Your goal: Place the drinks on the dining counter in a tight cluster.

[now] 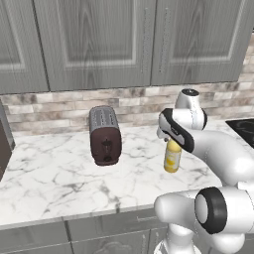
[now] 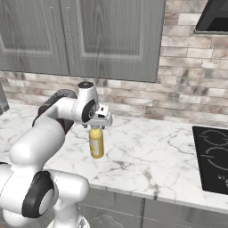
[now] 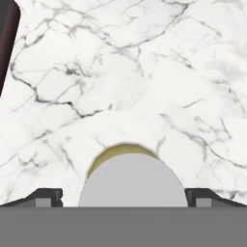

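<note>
Directly under the open claw: juice bottle.

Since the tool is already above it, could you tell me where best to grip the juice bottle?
Probably from straight above, around the neck just under the pale cap: the juice bottle stands upright on the worktop, and the open tool straddles its cap.

I'm seeing the juice bottle w/ its cap hiding behind the arm. Hand cam's bottom band is cutting off the cap. Cooktop is running off the right edge in the base views, toaster clipping at the hand cam's corner.
</note>
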